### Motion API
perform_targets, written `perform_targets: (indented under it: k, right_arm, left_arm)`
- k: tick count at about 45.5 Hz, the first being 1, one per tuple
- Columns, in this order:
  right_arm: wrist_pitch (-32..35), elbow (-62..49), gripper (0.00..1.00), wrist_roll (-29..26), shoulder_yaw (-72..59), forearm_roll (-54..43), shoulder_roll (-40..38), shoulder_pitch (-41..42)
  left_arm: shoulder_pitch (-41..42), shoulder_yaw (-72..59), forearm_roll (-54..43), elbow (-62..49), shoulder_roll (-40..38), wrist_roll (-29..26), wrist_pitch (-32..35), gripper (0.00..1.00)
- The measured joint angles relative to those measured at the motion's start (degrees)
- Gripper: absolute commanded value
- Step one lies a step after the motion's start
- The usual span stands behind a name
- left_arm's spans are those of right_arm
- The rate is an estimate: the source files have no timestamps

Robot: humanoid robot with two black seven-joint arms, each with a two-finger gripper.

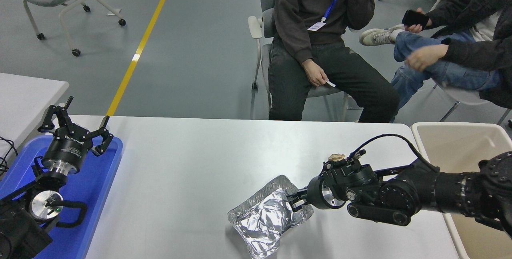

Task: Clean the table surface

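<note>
The table surface [192, 171] is a wide light grey-white top. A crumpled silver foil tray [264, 217] lies on it near the front, right of the middle. My right gripper [295, 203] reaches in from the right, low over the table. Its fingers sit close together on the foil tray's right rim. A small beige scrap [337, 156] lies on the table just behind the right wrist. My left gripper [76, 125] is parked at the lower left above the blue tray [96, 183], fingers spread and empty.
A beige bin [460, 137] stands at the table's right end, partly under my right arm. Two people sit on chairs beyond the far edge; one holds a phone [414, 18]. A second table's corner [28, 91] is at the left.
</note>
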Motion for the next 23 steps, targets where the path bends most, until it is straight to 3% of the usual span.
perform_targets:
  k: [23]
  right_arm:
    - [0.4,0.8,0.00,0.1,-0.8,1.1,-0.4,1.7]
  left_arm:
    - [0.0,0.0,0.0,0.0,0.0,0.0,0.0,1.00]
